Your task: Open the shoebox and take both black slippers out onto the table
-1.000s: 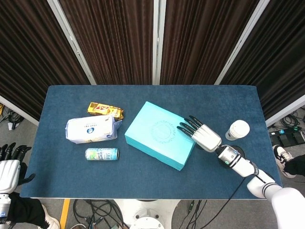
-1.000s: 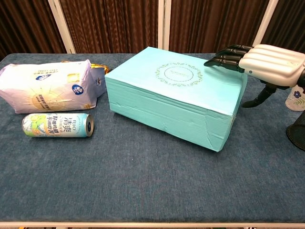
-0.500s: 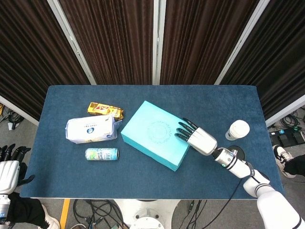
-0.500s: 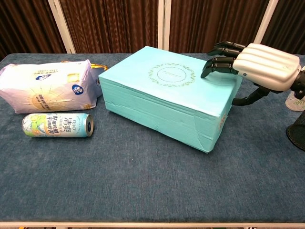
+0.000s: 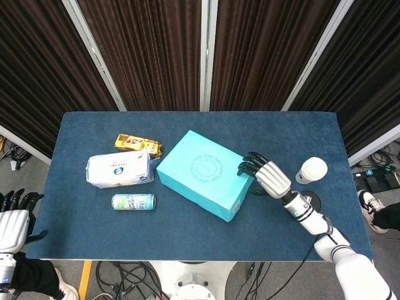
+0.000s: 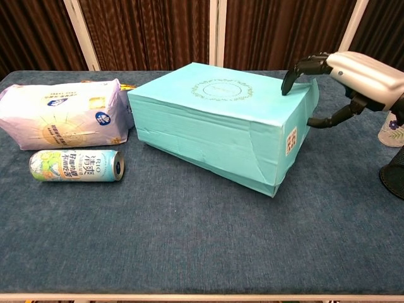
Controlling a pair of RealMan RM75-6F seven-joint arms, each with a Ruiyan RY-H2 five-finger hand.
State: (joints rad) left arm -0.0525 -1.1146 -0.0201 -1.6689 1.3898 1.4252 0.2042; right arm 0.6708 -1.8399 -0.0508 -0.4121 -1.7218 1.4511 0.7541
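- The right hand (image 5: 270, 177) was at the shoebox's far right corner, dark fingers (image 6: 297, 71) curled down over the lid's edge and the thumb stretched against the box's end wall below. It gripped that corner between them.
- The shoebox (image 5: 205, 174), a pale turquoise carton with a round wreath print on its lid, lay just to the left of that hand, on the blue table (image 5: 187, 231). Its lid was down and no slippers showed.
- In the chest view the shoebox (image 6: 214, 126) sat tilted, the side under the hand (image 6: 353, 76) raised and a small label showing on the end wall beside the thumb.
- Right of the right hand, a little apart, stood a white paper cup (image 5: 311, 170); a small black round stand (image 5: 310, 201) lay near the wrist.
- Well to the left of the hand, beyond the box, a white and lilac soft pack (image 5: 119, 170) lay on its side, nearly touching the carton's left corner.
- Behind that pack was a gold snack packet (image 5: 137, 144), and in front of it a drink can (image 5: 133, 201) lay on its side.
- The left hand (image 5: 14, 219) hung off the table's left edge, low and well away from everything, holding nothing; its dark fingers pointed up and were slightly parted.
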